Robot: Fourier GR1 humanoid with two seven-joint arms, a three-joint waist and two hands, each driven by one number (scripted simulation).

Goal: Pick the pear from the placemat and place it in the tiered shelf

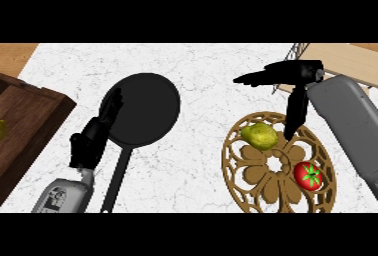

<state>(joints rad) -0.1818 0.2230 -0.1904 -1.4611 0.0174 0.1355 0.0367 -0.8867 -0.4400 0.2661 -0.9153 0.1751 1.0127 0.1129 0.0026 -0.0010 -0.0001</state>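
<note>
A yellow-green pear (260,136) lies on the upper left part of a round, cut-out wooden placemat (255,172) at the lower right. My right hand (291,75) hangs above and just right of the pear, open; its fingers point left and its thumb (296,112) reaches down beside the fruit without closing on it. The tiered shelf (347,60) shows only as a wire frame and a light wooden board at the upper right corner. My left hand (92,137) rests open at the left, fingers up, overlapping the pan's rim.
A red tomato (308,175) sits on the placemat's right side. A black frying pan (144,110) with a long handle (116,180) lies mid-counter. A dark wooden box (26,125) stands along the left edge.
</note>
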